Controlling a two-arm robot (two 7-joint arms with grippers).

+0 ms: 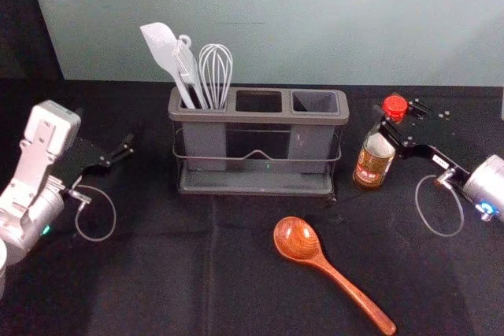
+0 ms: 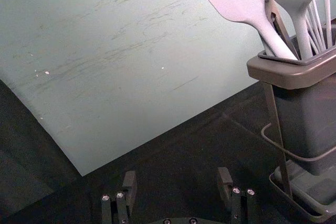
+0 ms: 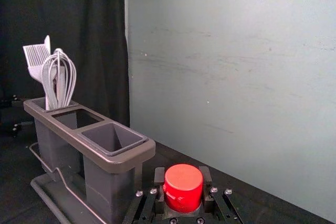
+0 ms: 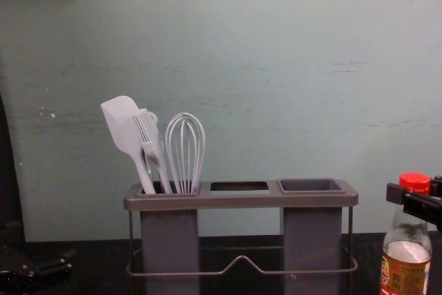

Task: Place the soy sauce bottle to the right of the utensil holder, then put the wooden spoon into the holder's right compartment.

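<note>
Left hand (image 2: 177, 177) is hanging wide by the utensil holder (image 1: 260, 118); drifting inward, it could be knocking the spatula (image 1: 160, 45). Wooden spoon (image 1: 321, 262) is lying in front on the worktop (image 1: 157, 273); entering askew, its bowl could be catching the right compartment (image 1: 315, 102). Soy sauce bottle (image 1: 370, 169) is sitting right of the holder, right hand (image 3: 182, 174) gripping its neck; base contact unclear, so early release could be toppling it.

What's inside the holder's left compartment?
The left compartment holds a spatula, a brush and a whisk, plus another utensil partly hidden behind the brush. Its walls hide their lower ends.
</note>
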